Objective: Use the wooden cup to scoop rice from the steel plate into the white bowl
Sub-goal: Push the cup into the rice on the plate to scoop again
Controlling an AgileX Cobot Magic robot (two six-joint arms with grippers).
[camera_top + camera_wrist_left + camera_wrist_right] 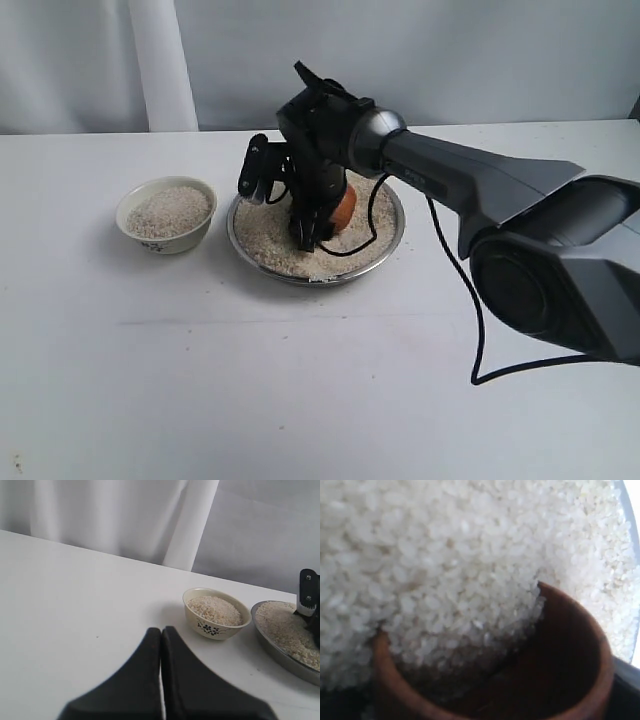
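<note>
The steel plate (392,238) sits mid-table with a bed of rice (268,238) in it. My right gripper (314,232) reaches down into the plate, shut on the wooden cup (346,210), which is tipped on its side. In the right wrist view the wooden cup (582,680) has its mouth pushed into the rice (445,570), and grains fill part of its dark inside. Left of the plate stands the white bowl (172,241), holding rice. My left gripper (161,632) is shut and empty above bare table, short of the white bowl (216,628) and the steel plate (278,650).
A black cable (366,238) from the right arm loops over the plate's rice. The right arm's dark body (520,200) spans the right half of the table. A white curtain (160,60) hangs behind the table's far edge.
</note>
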